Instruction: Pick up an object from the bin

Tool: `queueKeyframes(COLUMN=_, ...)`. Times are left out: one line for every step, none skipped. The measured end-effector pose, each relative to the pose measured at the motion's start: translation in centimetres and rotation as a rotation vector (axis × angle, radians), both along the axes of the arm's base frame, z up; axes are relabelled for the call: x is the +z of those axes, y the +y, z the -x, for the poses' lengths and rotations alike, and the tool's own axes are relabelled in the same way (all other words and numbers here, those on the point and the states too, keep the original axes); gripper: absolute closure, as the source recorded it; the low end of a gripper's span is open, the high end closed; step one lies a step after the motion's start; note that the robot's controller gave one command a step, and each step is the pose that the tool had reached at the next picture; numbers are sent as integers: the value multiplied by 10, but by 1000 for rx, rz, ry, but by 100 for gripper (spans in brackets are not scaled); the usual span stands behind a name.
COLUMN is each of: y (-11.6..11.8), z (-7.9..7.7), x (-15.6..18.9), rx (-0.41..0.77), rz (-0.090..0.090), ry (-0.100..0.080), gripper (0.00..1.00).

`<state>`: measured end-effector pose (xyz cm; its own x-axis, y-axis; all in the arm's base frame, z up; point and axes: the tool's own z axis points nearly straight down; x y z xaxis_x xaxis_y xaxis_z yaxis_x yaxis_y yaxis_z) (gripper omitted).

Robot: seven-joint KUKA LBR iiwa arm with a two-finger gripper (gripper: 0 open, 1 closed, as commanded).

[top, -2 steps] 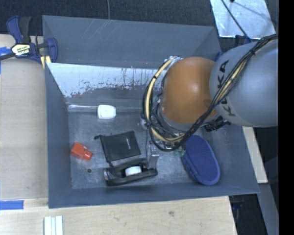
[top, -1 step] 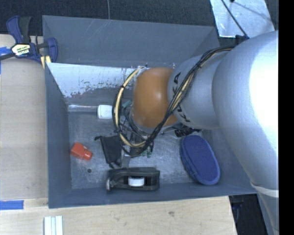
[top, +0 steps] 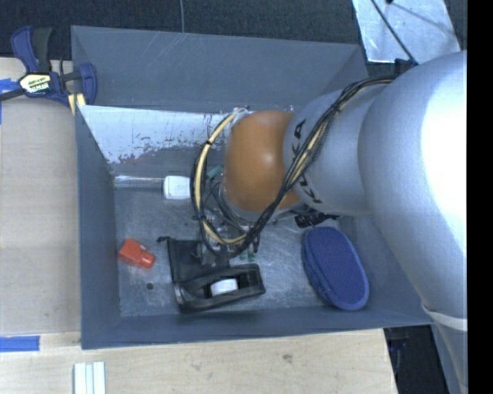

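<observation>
My gripper (top: pixel 220 236) hangs low in the middle of the bin, mostly hidden under the arm's orange cover and cables. Directly below it, and touching or nearly touching it, lies a black tape dispenser (top: pixel 215 283) with a white roll core, near the bin's front wall. A small orange-red block (top: pixel 136 254) rests on the floor to the left of the dispenser. Further back on the left lies a clear tube with a white cap (top: pixel 166 186).
A dark blue oval pouch (top: pixel 335 267) lies on the right side of the bin floor, under the arm. The big silver arm covers the bin's right and back-right parts. The bin's sloped walls stand close around.
</observation>
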<state>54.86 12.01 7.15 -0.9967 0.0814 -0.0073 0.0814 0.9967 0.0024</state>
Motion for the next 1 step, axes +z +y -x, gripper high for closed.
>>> queueKeyframes(y=-20, z=-7, x=98, rx=5, rz=0, ry=-4, gripper=100)
